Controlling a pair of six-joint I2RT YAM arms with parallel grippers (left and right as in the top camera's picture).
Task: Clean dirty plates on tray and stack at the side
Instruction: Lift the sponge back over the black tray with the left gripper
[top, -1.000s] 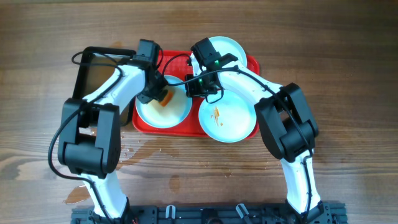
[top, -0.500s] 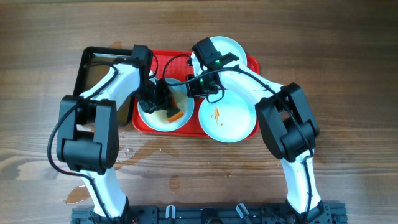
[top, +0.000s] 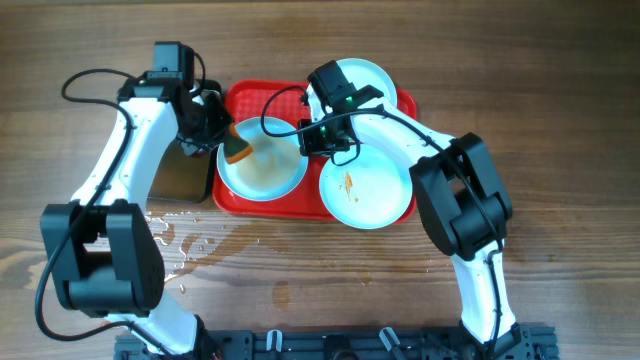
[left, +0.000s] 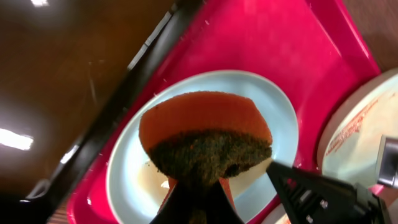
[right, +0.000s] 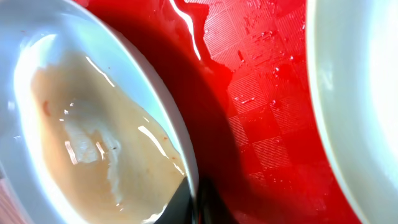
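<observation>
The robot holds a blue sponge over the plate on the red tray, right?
No, the sponge is orange with a dark scrubby side, not blue. The left wrist view shows it. The left gripper does hold it over the plate on the red tray.

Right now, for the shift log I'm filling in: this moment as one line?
left gripper: shut on sponge over wet plate edge | right gripper: pinching wet plate rim | streaked plate: not cleaned

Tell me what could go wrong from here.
1. The left plate holds brownish water. Pinched at its rim by the right claw, it could tip and spill onto the tray.
2. The sponge in the left claw may drip on the table, already wet near the pan.
</observation>
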